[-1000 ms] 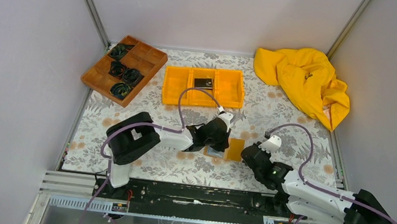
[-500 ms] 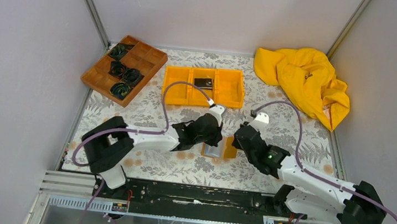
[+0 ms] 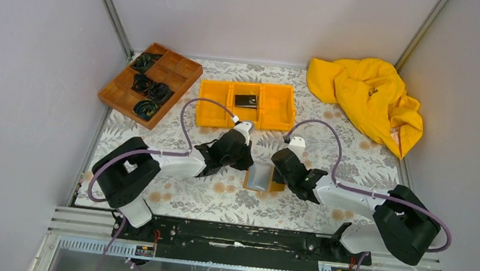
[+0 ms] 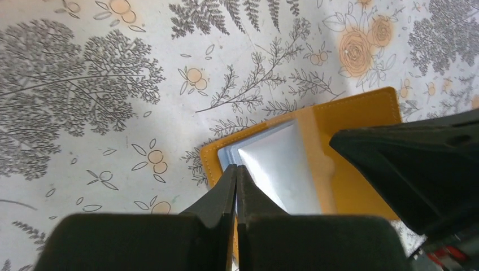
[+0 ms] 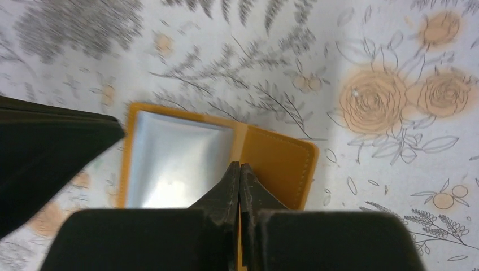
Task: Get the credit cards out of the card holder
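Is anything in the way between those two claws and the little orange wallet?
Nothing visible. The card holder lies open, and the left gripper and right gripper, both shut, have their tips over it from opposite sides, with no object between.

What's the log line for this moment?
card holder: open on table | left claw: shut, at pocket edge | right claw: shut, at fold
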You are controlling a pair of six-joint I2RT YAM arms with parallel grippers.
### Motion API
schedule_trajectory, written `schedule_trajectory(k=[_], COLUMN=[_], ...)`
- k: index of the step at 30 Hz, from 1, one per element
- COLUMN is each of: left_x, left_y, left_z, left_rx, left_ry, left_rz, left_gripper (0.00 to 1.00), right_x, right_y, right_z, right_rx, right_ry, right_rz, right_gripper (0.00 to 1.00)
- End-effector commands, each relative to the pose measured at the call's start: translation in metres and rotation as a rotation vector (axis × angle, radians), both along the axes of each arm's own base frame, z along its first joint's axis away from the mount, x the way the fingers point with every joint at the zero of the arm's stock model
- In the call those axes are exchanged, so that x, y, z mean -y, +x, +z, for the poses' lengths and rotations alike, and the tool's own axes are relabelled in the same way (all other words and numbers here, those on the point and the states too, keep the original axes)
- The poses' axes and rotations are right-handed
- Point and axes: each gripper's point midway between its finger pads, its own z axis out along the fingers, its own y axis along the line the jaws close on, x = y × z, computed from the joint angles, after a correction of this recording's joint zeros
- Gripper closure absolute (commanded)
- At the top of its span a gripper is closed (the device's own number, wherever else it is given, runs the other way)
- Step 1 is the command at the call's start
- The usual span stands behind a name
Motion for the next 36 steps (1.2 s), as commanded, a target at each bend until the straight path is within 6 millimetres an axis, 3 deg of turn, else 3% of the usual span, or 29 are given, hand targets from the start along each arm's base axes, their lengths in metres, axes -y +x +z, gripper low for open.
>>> schedule_trajectory(k=[1,5,8,11,29,36], left_x=[0.021,0.029,0.026,0.023,0.033,0.041], left_y=[-0.008,-0.012,-0.012,-0.011,-0.019,-0.025], left_z=[0.008,0.010,0.019,0.025,0.007,0.012], left_rx=[-0.062,-0.085,-0.052,-0.036,-0.136,-0.149], left_ry=[-0.160,-0.220,-0.252,-0.249,-0.293,-0.342], left_rz=[-0.112,-0.153,-0.143,-0.143,-0.186,-0.232], left_gripper=[0.95,0.87,0.60,0.51,0.58,0.63], right_x=[-0.001,0.001,0.001,-0.006,0.001,0.000], right_y=[-0.003,-0.002,0.000,-0.007,-0.005,-0.005], right_z=[-0.018,-0.029,-0.033,-0.043,-0.039,-0.041], right_rx=[-0.064,-0.143,-0.151,-0.164,-0.138,-0.152], right_ry=[0.058,-0.023,-0.058,-0.005,0.029,0.033], right_rz=[0.043,0.106,0.140,0.170,0.160,0.167], right_gripper=[1.00,1.00,1.00,1.00,1.00,1.00])
